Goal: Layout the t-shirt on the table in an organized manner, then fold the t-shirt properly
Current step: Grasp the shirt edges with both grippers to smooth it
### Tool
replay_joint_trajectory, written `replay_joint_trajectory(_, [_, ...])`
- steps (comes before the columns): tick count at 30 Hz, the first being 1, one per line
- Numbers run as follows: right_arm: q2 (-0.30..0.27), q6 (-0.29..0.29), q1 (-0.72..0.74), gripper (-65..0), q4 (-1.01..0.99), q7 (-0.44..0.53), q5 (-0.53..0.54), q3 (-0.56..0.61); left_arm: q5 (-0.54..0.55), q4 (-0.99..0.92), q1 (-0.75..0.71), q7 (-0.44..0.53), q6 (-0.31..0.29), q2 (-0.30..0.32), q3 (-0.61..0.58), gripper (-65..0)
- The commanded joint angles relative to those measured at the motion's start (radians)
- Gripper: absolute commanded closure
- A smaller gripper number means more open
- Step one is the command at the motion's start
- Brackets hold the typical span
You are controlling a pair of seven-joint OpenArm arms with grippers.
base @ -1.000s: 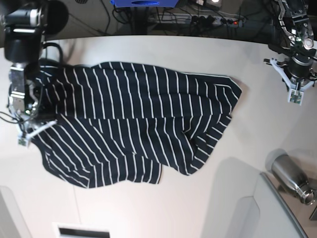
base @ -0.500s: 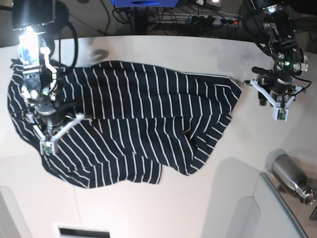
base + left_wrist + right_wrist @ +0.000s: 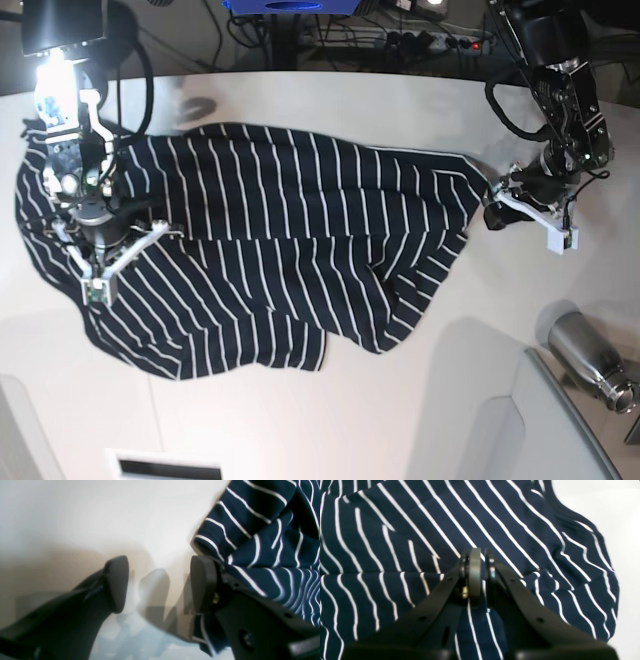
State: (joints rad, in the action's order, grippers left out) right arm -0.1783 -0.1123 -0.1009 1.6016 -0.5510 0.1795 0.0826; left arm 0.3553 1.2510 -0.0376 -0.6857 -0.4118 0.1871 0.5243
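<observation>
One striped t-shirt [image 3: 280, 240] spread rumpled across the white table [image 3: 330, 420], two grippers – left gripper [image 3: 160, 585] jaws apart beside the shirt's edge, right gripper [image 3: 480, 575] pinched together above the fabric, one metal bottle [image 3: 590, 360] nearby.

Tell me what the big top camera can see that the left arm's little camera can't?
Only the base view shows the whole t-shirt spread out, the right tool closed over it, and a metal bottle. Only the left wrist view shows the left tool up close, open, with bare table between its pads. Both show the shirt's striped edge beside that tool.
</observation>
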Motion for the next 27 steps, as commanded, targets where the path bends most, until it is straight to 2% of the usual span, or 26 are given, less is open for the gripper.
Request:
replay_joint_trajectory(1, [-0.008,0.001,0.011,-3.9,0.015,0.022,-0.005,-0.004,0.012,0.005,0.026,0.019,-0.002,0.013,0.004,-37.4])
replay_joint_trajectory(9, [-0.008,0.001,0.011,-3.9,0.015,0.021,-0.005,-0.004,0.012,-0.155,0.112,0.019,-0.002,0.01,0.0,-37.4])
replay_joint_trajectory(15, [-0.008,0.001,0.011,-3.9,0.015,0.021,-0.005,-0.004,0.012,-0.172,0.143,0.021,0.0,-0.01,-0.095,-37.4])
replay_joint_trajectory(19, [-0.008,0.001,0.011,-3.9,0.015,0.021,-0.005,-0.004,0.004,-0.224,0.187,0.021,0.001,-0.042,-0.097,-37.4])
replay_joint_trajectory(25, [-0.008,0.001,0.01,-3.9,0.015,0.019,-0.005,-0.004,0.004,-0.282,0.222,0.024,0.003,-0.042,-0.095,-37.4])
replay_joint_trajectory(27, [-0.008,0.001,0.01,-3.9,0.015,0.019,-0.005,-0.004,0.004,-0.29,0.232,0.057,0.003,-0.042,-0.1,-37.4])
